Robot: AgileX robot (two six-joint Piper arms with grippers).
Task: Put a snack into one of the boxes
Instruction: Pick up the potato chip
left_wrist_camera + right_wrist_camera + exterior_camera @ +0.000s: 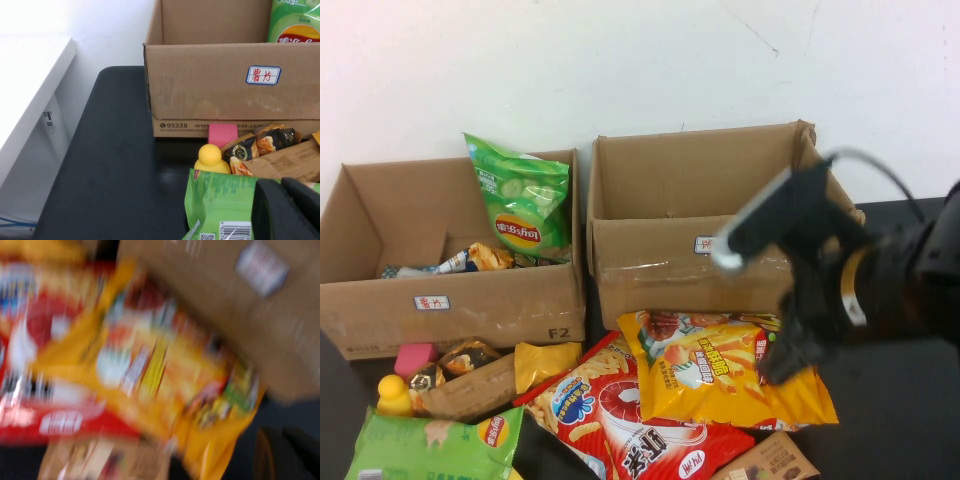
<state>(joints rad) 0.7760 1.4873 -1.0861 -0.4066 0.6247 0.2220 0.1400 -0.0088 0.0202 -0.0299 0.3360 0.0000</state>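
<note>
Two open cardboard boxes stand at the back: the left box point(470, 300) holds a green chip bag point(525, 200) and small snacks, the right box point(660, 265) shows no contents. A yellow snack bag point(720, 370) lies on top of the pile in front of the right box, partly over a red bag point(620, 420). My right gripper point(782, 360) hovers over the yellow bag's right edge, shut and empty; the right wrist view shows that bag point(165, 375) blurred below it. My left gripper point(285, 210) is shut over a green bag point(220, 200) at the front left; it is out of the high view.
A yellow bottle point(392, 393), a pink block point(415, 357), a brown packet point(470, 390) and a green bag point(430, 445) lie in front of the left box. Another brown packet point(770, 462) lies at the front edge. Dark table shows to the right point(900, 420).
</note>
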